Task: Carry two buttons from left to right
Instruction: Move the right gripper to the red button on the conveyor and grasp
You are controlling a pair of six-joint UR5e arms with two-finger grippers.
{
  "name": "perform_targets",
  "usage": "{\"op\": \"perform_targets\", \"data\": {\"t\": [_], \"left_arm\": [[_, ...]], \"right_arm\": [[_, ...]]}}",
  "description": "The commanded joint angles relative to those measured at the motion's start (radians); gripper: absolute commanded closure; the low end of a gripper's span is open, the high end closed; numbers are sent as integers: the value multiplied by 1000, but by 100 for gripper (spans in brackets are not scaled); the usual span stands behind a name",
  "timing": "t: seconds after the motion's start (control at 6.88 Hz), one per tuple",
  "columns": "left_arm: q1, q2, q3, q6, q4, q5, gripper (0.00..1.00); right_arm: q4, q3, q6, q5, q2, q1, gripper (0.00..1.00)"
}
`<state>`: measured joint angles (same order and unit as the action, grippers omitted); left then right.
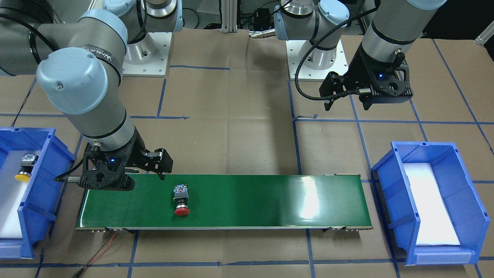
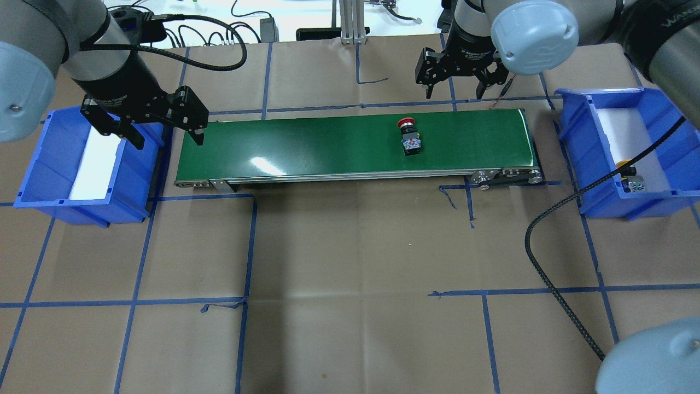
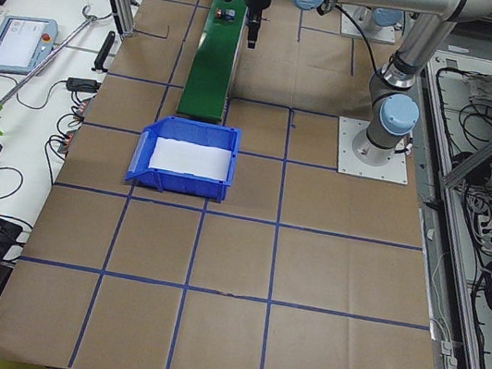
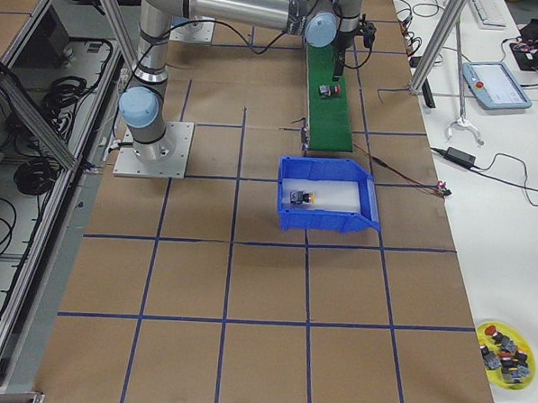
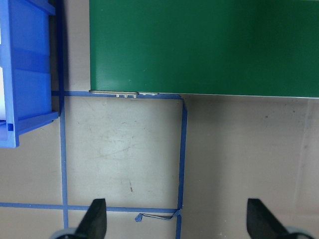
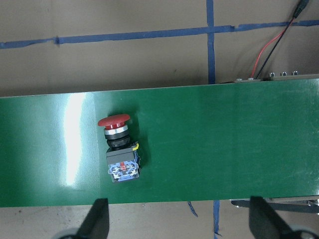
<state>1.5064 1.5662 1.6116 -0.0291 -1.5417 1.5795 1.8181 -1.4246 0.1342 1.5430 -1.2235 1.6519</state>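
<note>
On the right stretch of the green belt [image 2: 306, 145] the red button [image 6: 118, 149] is lying on its side, cap pointing far. The yellow button [image 2: 629, 176] is already sitting in the right bin [image 2: 579, 145]. My right jaws and left jaws are both hanging wide open, empty. I'm judging the red one light, rigid and likely to roll on its round cap, so I'm favouring the squared contact block.

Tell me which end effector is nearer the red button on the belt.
Right. The right end effector hovers close beside the red button; the left end effector hovers at the belt's opposite end.
</note>
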Motion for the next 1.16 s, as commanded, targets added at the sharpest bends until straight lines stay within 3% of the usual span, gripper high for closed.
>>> {"op": "perform_targets", "data": {"t": [0.0,0.15,0.58,1.02], "left_arm": [[0,0,1,0,0,2,0],[0,0,1,0,0,2,0],[0,0,1,0,0,1,0],[0,0,1,0,0,1,0]], "right_arm": [[57,-51,-7,0,7,0,0],[145,-65,-5,0,39,0,0],[222,-71,-11,0,158,-1,0],[225,-120,-24,-1,194,-4,2]]}}
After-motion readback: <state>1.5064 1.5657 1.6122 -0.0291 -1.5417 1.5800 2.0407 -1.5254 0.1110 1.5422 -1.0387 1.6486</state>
